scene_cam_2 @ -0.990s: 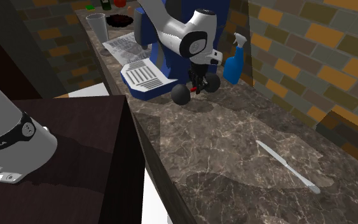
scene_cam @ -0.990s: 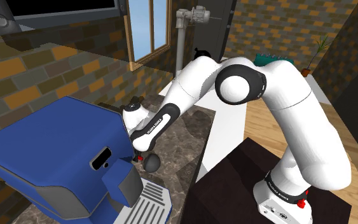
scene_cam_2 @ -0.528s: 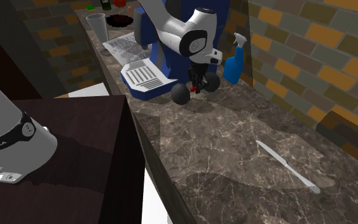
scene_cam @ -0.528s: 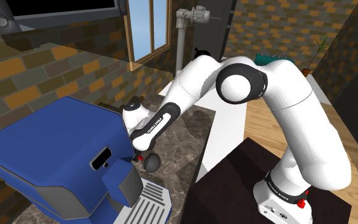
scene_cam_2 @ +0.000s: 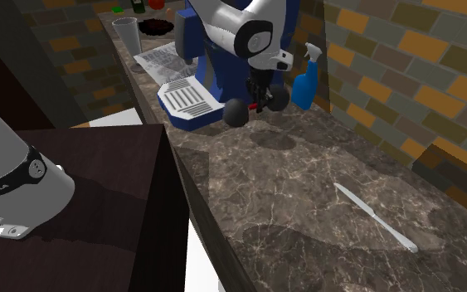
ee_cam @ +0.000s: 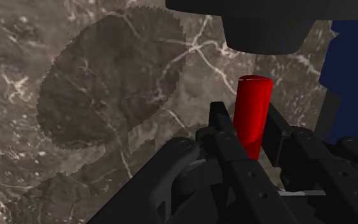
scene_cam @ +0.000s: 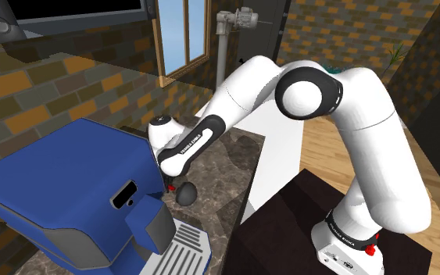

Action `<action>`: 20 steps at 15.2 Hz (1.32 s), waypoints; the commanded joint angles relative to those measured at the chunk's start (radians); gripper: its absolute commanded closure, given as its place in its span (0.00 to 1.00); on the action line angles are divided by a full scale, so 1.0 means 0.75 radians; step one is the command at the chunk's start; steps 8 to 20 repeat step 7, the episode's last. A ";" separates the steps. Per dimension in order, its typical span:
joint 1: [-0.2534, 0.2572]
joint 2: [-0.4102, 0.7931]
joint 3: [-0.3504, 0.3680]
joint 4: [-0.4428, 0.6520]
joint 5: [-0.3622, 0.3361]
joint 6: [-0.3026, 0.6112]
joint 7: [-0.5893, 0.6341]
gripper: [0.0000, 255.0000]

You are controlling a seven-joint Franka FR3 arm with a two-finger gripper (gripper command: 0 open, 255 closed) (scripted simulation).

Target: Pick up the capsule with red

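Raised higher off the marble counter [scene_cam_2: 306, 191] than a second ago, the jaws grip the red capsule [ee_cam: 252, 118].

shoulder: beside stand [scene_cam: 288, 219], looking down counter [scene_cam: 222, 207] | second exterior: near stand, along counter toward blue machine [scene_cam: 54, 180] | wrist: close above counter | shared: blue machine, counter

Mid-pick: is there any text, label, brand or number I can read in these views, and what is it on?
No text can be read clearly.
On the forearm: white lettering, too small to read.
On the arm base: white lettering, too small to read.
On the printed sheet: print, too blurred to read.
On the red capsule: no label.
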 commanded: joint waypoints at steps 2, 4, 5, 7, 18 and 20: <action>-0.004 -0.046 0.008 -0.018 0.007 -0.027 0.000 1.00; -0.008 -0.074 0.013 -0.025 0.012 -0.048 -0.003 1.00; -0.010 -0.088 0.016 -0.027 0.014 -0.059 -0.004 1.00; -0.010 -0.090 0.016 -0.028 0.015 -0.061 -0.004 1.00; -0.010 -0.090 0.016 -0.028 0.015 -0.061 -0.004 1.00; -0.010 -0.090 0.016 -0.028 0.015 -0.061 -0.004 1.00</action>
